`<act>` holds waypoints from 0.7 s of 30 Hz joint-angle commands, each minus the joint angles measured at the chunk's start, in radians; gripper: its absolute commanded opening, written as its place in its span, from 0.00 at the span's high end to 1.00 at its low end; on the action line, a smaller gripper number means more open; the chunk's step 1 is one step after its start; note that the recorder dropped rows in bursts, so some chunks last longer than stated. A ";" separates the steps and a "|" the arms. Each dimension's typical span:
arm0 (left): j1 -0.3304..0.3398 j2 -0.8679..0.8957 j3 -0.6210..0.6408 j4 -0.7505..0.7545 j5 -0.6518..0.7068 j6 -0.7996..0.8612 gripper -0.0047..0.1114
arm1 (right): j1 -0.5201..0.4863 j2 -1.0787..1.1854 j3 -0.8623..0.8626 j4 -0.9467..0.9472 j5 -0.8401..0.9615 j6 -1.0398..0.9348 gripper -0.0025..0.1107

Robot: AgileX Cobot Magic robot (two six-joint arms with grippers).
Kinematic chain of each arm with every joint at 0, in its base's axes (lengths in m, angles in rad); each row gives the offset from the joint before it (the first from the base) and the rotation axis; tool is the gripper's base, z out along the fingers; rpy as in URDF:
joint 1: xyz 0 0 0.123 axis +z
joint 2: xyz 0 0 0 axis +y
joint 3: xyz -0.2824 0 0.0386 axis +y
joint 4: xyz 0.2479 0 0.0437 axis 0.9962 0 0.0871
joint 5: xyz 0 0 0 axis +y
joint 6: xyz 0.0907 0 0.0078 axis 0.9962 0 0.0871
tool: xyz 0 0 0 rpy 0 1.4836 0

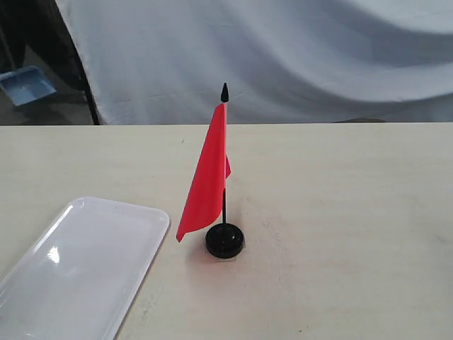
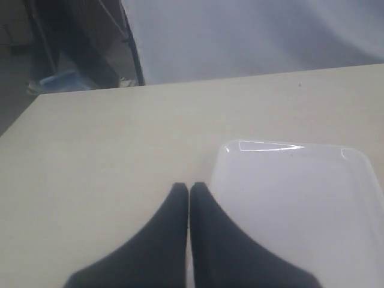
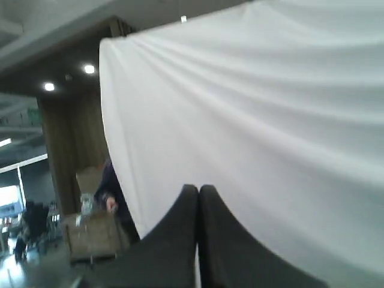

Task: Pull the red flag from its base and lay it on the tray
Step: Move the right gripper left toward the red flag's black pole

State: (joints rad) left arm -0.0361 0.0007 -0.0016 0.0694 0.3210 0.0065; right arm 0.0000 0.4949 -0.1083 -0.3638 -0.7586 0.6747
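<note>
The red flag (image 1: 207,177) stands upright in the middle of the table, its thin black stick planted in the round black base (image 1: 225,241). The white tray (image 1: 78,273) lies at the front left, a short way left of the base. Neither arm shows in the exterior view. In the left wrist view my left gripper (image 2: 189,188) is shut with nothing in it, hovering by the near corner of the tray (image 2: 300,204). My right gripper (image 3: 198,189) is shut and empty too, pointing at the white backdrop cloth, with no task object in its view.
A white cloth (image 1: 283,49) hangs behind the table's far edge. A blue dustpan (image 1: 27,85) sits on the floor at the back left. Pale tabletop (image 1: 354,227) stretches to the right of the base.
</note>
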 commanded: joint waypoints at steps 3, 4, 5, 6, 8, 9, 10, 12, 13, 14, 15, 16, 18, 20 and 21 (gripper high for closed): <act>0.002 -0.001 0.002 0.005 -0.006 -0.007 0.95 | 0.011 0.629 -0.032 -0.240 -0.365 -0.055 0.98; 0.002 -0.001 0.002 0.005 -0.006 -0.007 0.95 | 0.030 0.713 -0.051 -0.252 -0.377 -0.079 0.98; 0.002 -0.001 0.002 0.005 -0.006 -0.007 0.95 | 0.076 0.860 -0.090 -0.270 -0.373 -0.130 0.98; 0.002 -0.001 0.002 0.005 -0.006 -0.007 0.95 | 0.106 0.940 -0.109 -0.270 -0.368 -0.172 0.98; 0.002 -0.001 0.002 0.005 -0.008 -0.007 0.95 | 0.212 1.201 -0.195 -0.265 -0.379 -0.288 0.98; 0.002 -0.001 0.002 0.005 -0.008 -0.007 0.95 | 0.260 1.303 -0.257 -0.278 -0.381 -0.294 0.98; 0.002 -0.001 0.002 0.005 -0.010 -0.007 0.95 | 0.284 1.339 -0.287 -0.292 -0.381 -0.303 0.98; 0.002 -0.001 0.002 0.005 -0.024 -0.007 0.95 | 0.337 1.393 -0.346 -0.337 -0.381 -0.350 0.98; 0.002 -0.001 0.002 0.005 -0.024 -0.007 0.95 | 0.352 1.393 -0.361 -0.344 -0.372 -0.369 0.98; 0.002 -0.001 0.002 0.005 -0.024 -0.007 0.95 | 0.354 1.389 -0.367 -0.341 -0.368 -0.371 0.98; 0.002 -0.001 0.002 0.005 -0.026 -0.007 0.95 | 0.354 1.390 -0.368 -0.319 -0.368 -0.375 0.98; 0.002 -0.001 0.002 0.005 -0.026 -0.007 0.95 | 0.354 1.390 -0.368 -0.303 -0.368 -0.374 0.97; 0.002 -0.001 0.002 0.005 -0.026 -0.007 0.95 | 0.354 1.390 -0.368 -0.297 -0.363 -0.376 0.92; 0.002 -0.001 0.002 0.005 -0.026 -0.007 0.95 | 0.354 1.390 -0.368 -0.303 -0.351 -0.376 0.72; 0.002 -0.001 0.002 0.005 -0.026 -0.007 0.95 | 0.354 1.390 -0.368 -0.313 -0.351 -0.384 0.48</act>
State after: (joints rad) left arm -0.0361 0.0007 -0.0016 0.0694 0.3075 0.0065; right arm 0.3509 1.8849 -0.4728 -0.6699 -1.1099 0.3109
